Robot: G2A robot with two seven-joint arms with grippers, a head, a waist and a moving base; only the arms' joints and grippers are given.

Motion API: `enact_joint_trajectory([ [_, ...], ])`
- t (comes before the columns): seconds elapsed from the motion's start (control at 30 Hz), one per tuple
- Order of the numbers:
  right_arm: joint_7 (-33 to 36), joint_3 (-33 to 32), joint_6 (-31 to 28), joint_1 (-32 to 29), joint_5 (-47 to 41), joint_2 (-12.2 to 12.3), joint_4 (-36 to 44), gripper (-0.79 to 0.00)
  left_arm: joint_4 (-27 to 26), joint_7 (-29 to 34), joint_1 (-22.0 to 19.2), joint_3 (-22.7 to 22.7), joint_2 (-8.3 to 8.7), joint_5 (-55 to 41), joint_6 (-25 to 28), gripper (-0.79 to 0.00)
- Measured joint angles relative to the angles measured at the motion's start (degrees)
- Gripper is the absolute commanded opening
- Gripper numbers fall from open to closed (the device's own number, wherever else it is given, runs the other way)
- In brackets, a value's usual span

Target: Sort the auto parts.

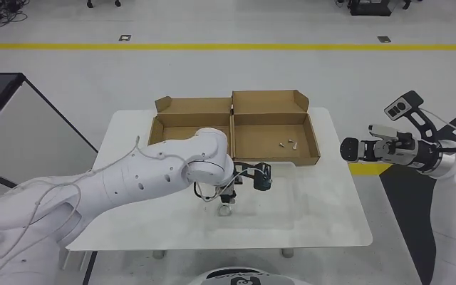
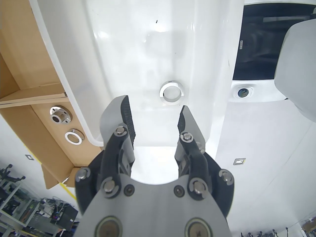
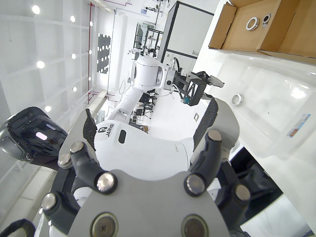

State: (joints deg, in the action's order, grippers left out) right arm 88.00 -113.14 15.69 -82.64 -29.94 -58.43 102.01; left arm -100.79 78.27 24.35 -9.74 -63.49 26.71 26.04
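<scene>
Closest in, a metal collar (image 2: 171, 93) lies flat in the white tray on the table (image 1: 320, 206), near the table's front edge and about midway along it; the left gripper (image 2: 155, 103) hangs just beside it, pointing down at the tray, its jaws spread apart with nothing between them; the ribbed fingertips (image 2: 127, 114) are clear of the collar, which sits just past them in the left wrist view.

Farther back, two open cardboard boxes stand side by side, touching, along the table's far edge; the left box (image 1: 189, 117) holds a flanged hub (image 2: 59, 117) and a flat ring (image 2: 73, 136), the two lying close together near the box's front wall; the right box (image 1: 271, 120) holds a few small bolts (image 1: 288, 143) on its floor toward its right wall, well apart from the hub and ring.

Out to the side, the right gripper (image 3: 150, 109) is held off the table's right edge, level with the front of the right box and well apart from every part; its jaws are wide apart and carry nothing.
</scene>
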Motion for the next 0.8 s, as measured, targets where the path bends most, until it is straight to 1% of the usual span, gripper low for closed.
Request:
enact_joint_trajectory([
  [0.13,0.0,0.0,0.0,0.0,0.0,0.0,0.0,0.0,-0.4,0.3,2.0,0.0,-0.57,3.1,-0.3,-0.342],
  [0.3,0.0,0.0,0.0,0.0,0.0,0.0,0.0,0.0,0.6,0.8,4.4,0.0,-1.48,7.4,-0.8,-0.339],
  [0.5,0.0,0.0,0.0,0.0,0.0,0.0,0.0,0.0,3.2,0.4,5.2,0.0,-2.44,9.7,-0.4,-0.351],
  [0.53,0.0,0.0,0.0,0.0,0.0,0.0,0.0,0.0,3.5,0.4,5.3,0.0,-2.56,9.9,-0.4,-0.36],
  [0.67,0.0,0.0,0.0,0.0,0.0,0.0,0.0,0.0,4.3,0.4,6.2,0.0,-2.94,10.0,-0.3,-0.348],
  [0.8,0.0,0.0,0.0,0.0,0.0,0.0,0.0,0.0,4.7,0.4,7.6,0.0,-3.14,10.9,-0.4,-0.36],
])
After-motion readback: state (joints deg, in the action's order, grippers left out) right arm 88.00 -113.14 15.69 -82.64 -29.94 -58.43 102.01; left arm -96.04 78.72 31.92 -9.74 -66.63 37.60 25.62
